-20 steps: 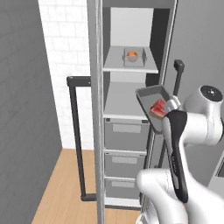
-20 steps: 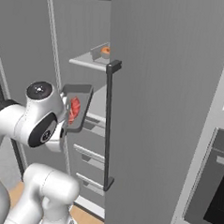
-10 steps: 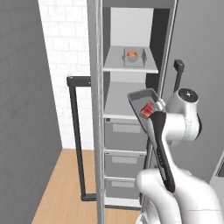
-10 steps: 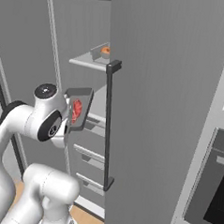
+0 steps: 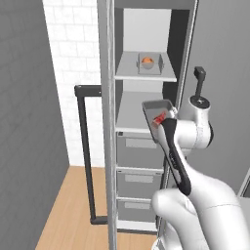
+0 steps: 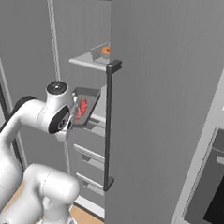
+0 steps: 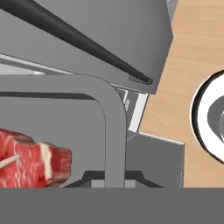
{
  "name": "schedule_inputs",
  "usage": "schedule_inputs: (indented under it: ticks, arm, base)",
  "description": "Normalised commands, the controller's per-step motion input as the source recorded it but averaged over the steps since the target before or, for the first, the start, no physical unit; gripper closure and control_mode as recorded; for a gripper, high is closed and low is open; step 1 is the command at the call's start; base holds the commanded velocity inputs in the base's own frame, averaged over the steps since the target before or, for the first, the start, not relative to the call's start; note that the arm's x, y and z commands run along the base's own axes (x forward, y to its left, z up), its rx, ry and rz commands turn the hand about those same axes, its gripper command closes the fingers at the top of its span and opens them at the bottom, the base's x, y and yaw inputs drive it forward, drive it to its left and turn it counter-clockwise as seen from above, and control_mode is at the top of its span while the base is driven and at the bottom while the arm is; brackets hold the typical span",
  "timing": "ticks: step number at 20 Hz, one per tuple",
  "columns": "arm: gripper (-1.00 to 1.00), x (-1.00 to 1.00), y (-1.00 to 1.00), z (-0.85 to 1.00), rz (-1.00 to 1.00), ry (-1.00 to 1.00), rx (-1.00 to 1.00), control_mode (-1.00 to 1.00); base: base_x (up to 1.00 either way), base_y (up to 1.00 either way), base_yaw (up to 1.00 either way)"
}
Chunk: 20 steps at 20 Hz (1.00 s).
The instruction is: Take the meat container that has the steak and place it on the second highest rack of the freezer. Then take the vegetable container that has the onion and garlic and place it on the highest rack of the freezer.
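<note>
The meat container (image 5: 155,106), a dark grey tray, hangs tilted in front of the lower of the freezer's two pale shelves (image 5: 133,117). The red steak (image 5: 159,118) lies in it. My gripper (image 5: 163,125) is shut on the tray's near rim. From the right I see the meat container (image 6: 90,92) and the steak (image 6: 81,107) beside the arm's wrist. Close up, the steak (image 7: 35,161) lies inside the tray's rim (image 7: 113,127). The vegetable container (image 5: 149,66) with the onion (image 5: 148,60) sits on the upper shelf, and the garlic is too small to make out.
The freezer's open door (image 6: 170,103) with its dark bar handle (image 6: 107,127) stands close on the right. Another door's handle (image 5: 83,151) stands at the left. Grey drawer fronts (image 5: 139,149) sit below the shelves. An oven (image 6: 212,195) is at the far right, above the wooden floor (image 5: 68,205).
The arm has swung the meat container to the left, from beside the open door toward the front of the lower shelf. The vegetable container has not moved.
</note>
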Motion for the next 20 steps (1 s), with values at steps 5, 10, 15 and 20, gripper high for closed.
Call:
schedule_inputs:
  ticks: [5, 10, 15, 20]
  arm:
    - [1.00, 0.59, 0.03, -0.11, -0.05, 0.00, 0.00, -1.00]
    - [1.00, 0.68, 0.07, -0.11, -0.01, 0.01, 0.00, -1.00]
    - [1.00, 0.64, 0.00, -0.10, 0.00, 0.00, 0.00, -1.00]
    - [1.00, 0.61, 0.00, -0.16, 0.00, 0.01, 0.00, -1.00]
  base:
    - [0.00, 0.00, 0.00]
    - [0.00, 0.00, 0.00]
    - [0.00, 0.00, 0.00]
    - [0.00, 0.00, 0.00]
